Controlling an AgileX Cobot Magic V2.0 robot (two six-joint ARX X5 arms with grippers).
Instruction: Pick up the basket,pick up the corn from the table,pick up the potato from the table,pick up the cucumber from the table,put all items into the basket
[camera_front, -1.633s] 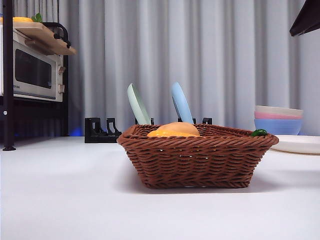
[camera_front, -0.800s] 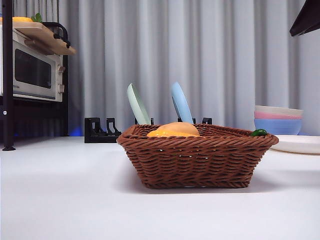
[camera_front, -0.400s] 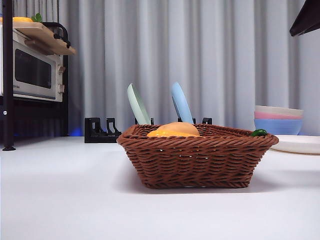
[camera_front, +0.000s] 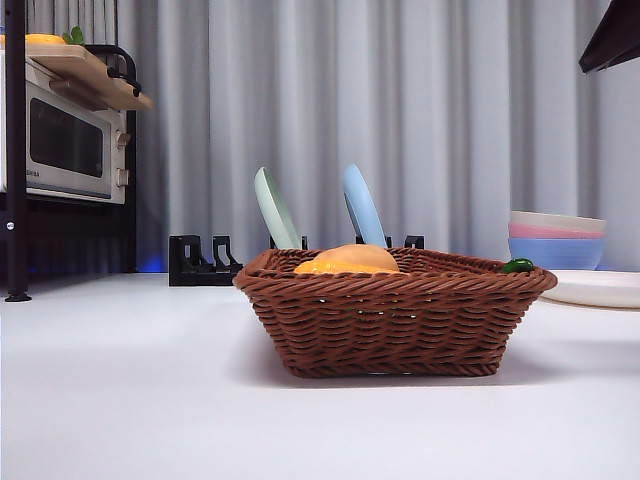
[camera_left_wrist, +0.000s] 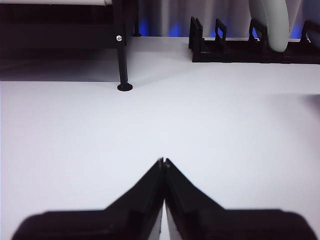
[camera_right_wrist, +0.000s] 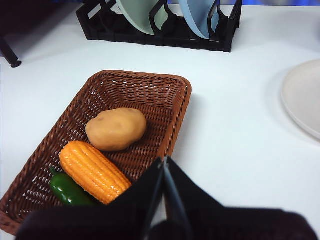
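Note:
The brown wicker basket (camera_front: 390, 320) (camera_right_wrist: 170, 107) stands on the white table (camera_front: 120, 400). Inside it lie the tan potato (camera_right_wrist: 116, 128), the orange corn (camera_right_wrist: 94, 171) and the dark-green cucumber (camera_right_wrist: 68, 190). In the front view the corn (camera_front: 350, 260) peeks over the rim and the cucumber's tip (camera_front: 518, 265) shows at the right corner. My right gripper (camera_right_wrist: 163, 165) hangs shut high up to the right of the basket, holding nothing; it is the black tip (camera_front: 612, 40) at the top right. My left gripper (camera_left_wrist: 162, 162) is shut over bare table, away from the basket.
A black dish rack (camera_front: 205, 262) with a green plate (camera_front: 275, 210) and a blue plate (camera_front: 362, 205) stands behind the basket. Stacked bowls (camera_front: 556, 240) and a white plate (camera_front: 600, 288) sit at the right. A microwave (camera_front: 65, 145) on a black shelf stands at the left.

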